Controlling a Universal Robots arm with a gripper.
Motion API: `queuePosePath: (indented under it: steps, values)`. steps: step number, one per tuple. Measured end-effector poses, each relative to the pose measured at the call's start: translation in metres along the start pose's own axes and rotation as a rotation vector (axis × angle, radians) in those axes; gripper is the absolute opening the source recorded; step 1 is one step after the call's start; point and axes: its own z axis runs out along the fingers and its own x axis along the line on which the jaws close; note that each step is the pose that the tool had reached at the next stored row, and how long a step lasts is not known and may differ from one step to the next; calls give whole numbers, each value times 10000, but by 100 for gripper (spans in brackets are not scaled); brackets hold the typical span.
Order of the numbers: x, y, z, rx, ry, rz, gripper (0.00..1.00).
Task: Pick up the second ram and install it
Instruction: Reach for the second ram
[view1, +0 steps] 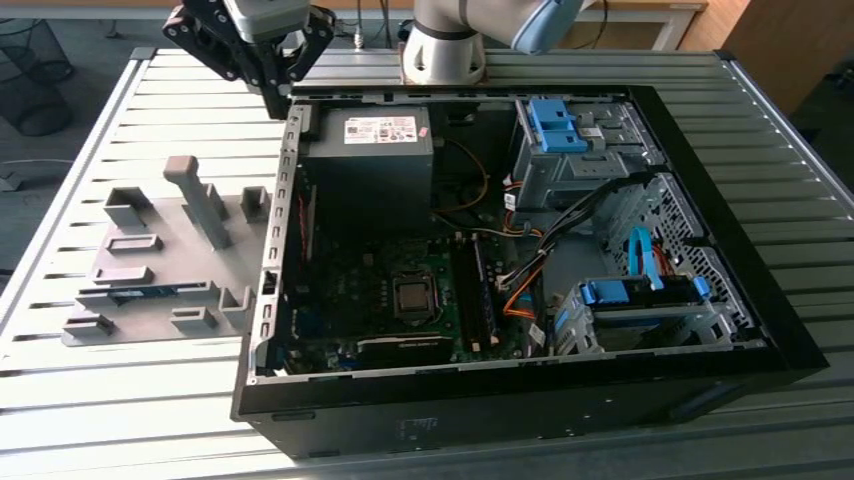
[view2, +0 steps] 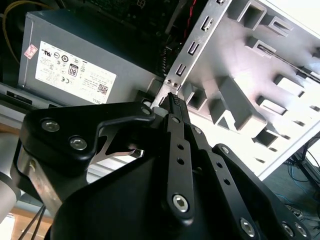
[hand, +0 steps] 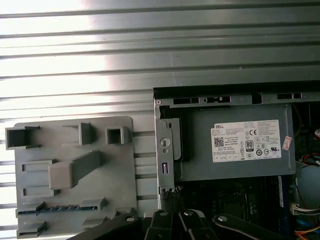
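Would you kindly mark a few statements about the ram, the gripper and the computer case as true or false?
1. The second ram sits in the grey holder plate, outside the computer case. True.
2. The gripper holds the ram. False: it is shut on nothing, at the case's corner.
3. The case is open, its motherboard showing. True.
4. The holder plate lies on the exterior view's right of the case. False: it lies on the exterior view's left.
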Motion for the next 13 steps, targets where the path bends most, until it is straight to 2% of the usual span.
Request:
queuePosePath:
  steps: [4, 9, 13]
  values:
    - [86, -27, -2, 1, 1, 1, 11]
    - [152, -122, -2, 1, 5, 2, 11]
    - [188, -161, -5, -3, 8, 1, 11]
